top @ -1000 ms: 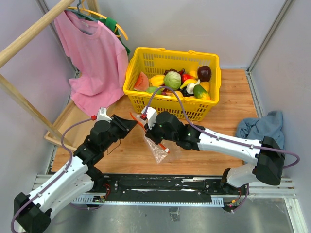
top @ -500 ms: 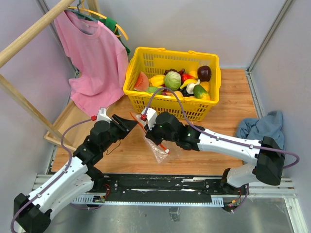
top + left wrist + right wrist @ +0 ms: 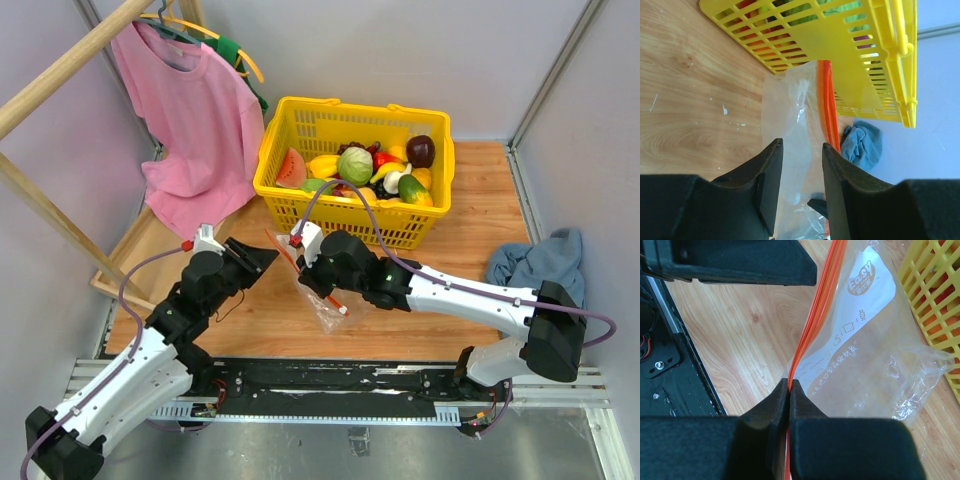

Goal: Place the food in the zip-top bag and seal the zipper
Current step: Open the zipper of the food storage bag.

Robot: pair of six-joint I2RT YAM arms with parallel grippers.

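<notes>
The clear zip-top bag point(image 3: 326, 303) hangs from my right gripper point(image 3: 304, 265), which is shut on its red zipper point(image 3: 283, 249). In the right wrist view the fingers pinch the zipper point(image 3: 816, 315) partway along its length, with the bag point(image 3: 865, 355) and its white label to the right. My left gripper point(image 3: 270, 258) is open just left of the zipper's top end. In its wrist view point(image 3: 801, 146) the bag point(image 3: 790, 110) and zipper point(image 3: 826, 105) show beyond the gap between the fingers. The food, such as a green cabbage point(image 3: 355, 164), lies in the yellow basket.
The yellow basket point(image 3: 330, 215) stands behind the bag. A pink shirt point(image 3: 190, 120) hangs on a wooden rack point(image 3: 60, 70) at the left. A blue cloth point(image 3: 535, 260) lies at the right. A metal rail point(image 3: 340, 385) runs along the near edge.
My left arm has drawn back slightly to the left, away from the zipper's top end. My right gripper has kept its hold on the zipper, and the bag has barely shifted.
</notes>
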